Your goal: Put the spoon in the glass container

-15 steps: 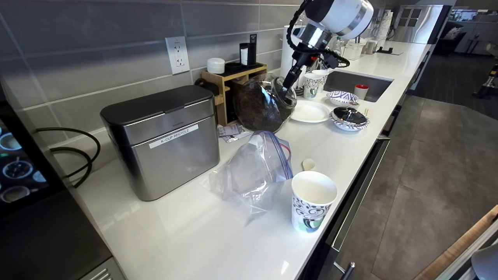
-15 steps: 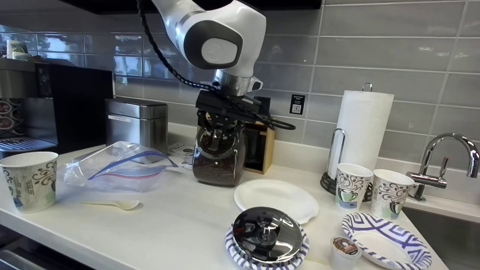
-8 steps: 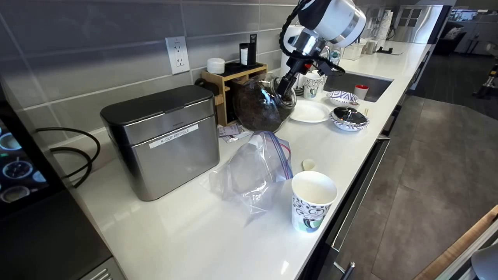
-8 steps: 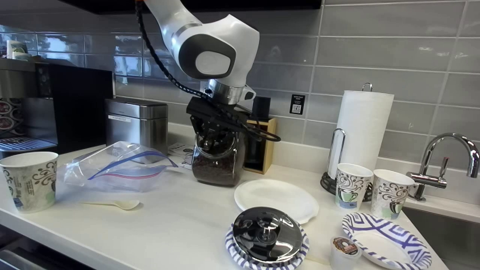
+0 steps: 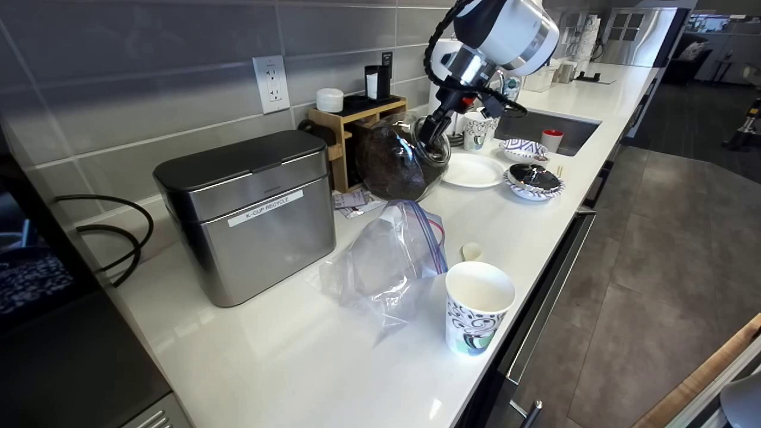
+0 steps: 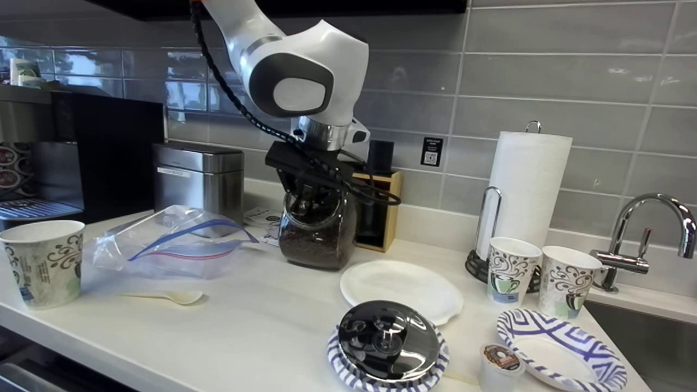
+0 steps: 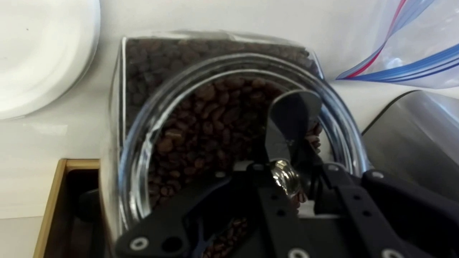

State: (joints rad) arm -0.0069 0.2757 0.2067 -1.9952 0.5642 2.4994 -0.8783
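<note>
The glass container is a jar of dark coffee beans, standing open in both exterior views [image 5: 383, 163] [image 6: 316, 247] and filling the wrist view [image 7: 161, 57]. My gripper [image 7: 287, 157] reaches down into the jar's mouth, near its rim on the trash-can side. It is shut on a metal spoon [image 7: 294, 111] whose rounded end shows beyond the fingers, over the beans. A shiny curved metal part shows between the fingers. In both exterior views my gripper [image 5: 428, 139] [image 6: 313, 204] is partly hidden by the glass and its reflections.
A wooden organizer [image 6: 393, 212] stands against the jar's back. A white plate [image 6: 403, 283], a chrome lid [image 6: 375, 326] on a patterned bowl, a zip bag [image 6: 169, 234], a pale plastic spoon [image 6: 182, 296], a steel bin [image 5: 273, 238] and paper cups [image 6: 43, 261] are around.
My gripper has moved lower and toward the steel bin, deeper into the jar's mouth, with the spoon. The jar has shifted very slightly toward the organizer.
</note>
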